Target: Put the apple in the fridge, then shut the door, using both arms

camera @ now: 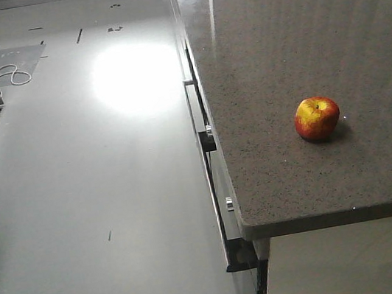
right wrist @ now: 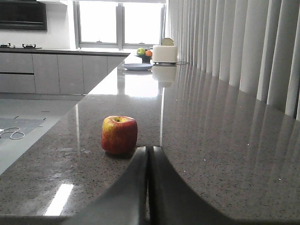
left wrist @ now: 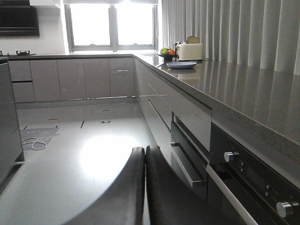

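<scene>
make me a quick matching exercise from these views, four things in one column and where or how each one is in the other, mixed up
Things
1. apple
2. blue plate
3. white cable
4. left gripper

Places or states
a. looped on the floor
b. shut, off the counter, beside the oven
c. alone on the near part of the counter
d. far end of the counter, near the toaster

Pairs: 1-c, 2-d, 3-a, 4-b
</scene>
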